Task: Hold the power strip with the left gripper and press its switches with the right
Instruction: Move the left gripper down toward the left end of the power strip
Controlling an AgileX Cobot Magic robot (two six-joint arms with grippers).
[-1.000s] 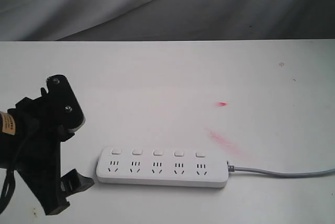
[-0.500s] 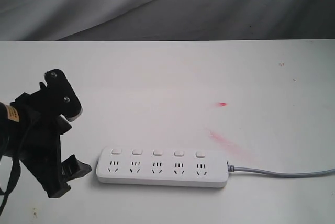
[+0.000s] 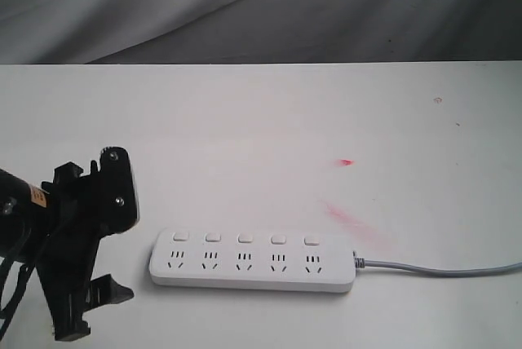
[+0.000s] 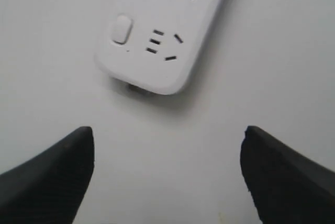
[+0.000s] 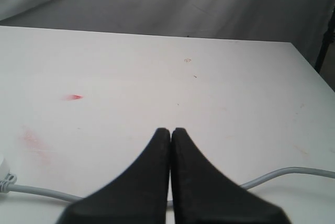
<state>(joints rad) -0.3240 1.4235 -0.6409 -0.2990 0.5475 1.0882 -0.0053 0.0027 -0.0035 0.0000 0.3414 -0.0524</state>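
**Exterior view.** The long flat white plastic power strip (image 3: pixel 253 261) lies on the white surface (image 3: pixel 261 121), low in the scene at about 6 o'clock. Its grey cord (image 3: pixel 440 268) runs out from its 3 o'clock end. Five small white rounded-square switches (image 3: pixel 245 238) line its 12 o'clock edge, one above each socket. The black two-finger left gripper (image 3: pixel 126 249) sits just off the strip's 9 o'clock end, apart from it, with its fingers spread. Red smears (image 3: pixel 347 220) mark the surface at about 1 o'clock from the strip. The right arm is out of sight here.

**Left wrist view.** The two dark fingers (image 4: pixel 57 174) stand wide apart and released, with only bare surface between them. The strip's rounded end (image 4: pixel 157 41) lies just ahead of the gap, slightly skewed to it, and the end switch (image 4: pixel 121 29) shows beside its socket.

**Right wrist view.** The black right gripper (image 5: pixel 170 171) has its fingers clenched together on nothing. It hangs over the surface with a loop of the cord (image 5: pixel 293 173) beyond it.

**Doing the step well.** The step in hand looks like the approach to hold the strip. A good grip would square the wrist to the strip's long axis and bring one finger along each long edge of the rounded end. It should stop short of the end switch so that the whole row stays free. It should then close firmly and bear down a little, so the light strip does not slide or pivot under a press.
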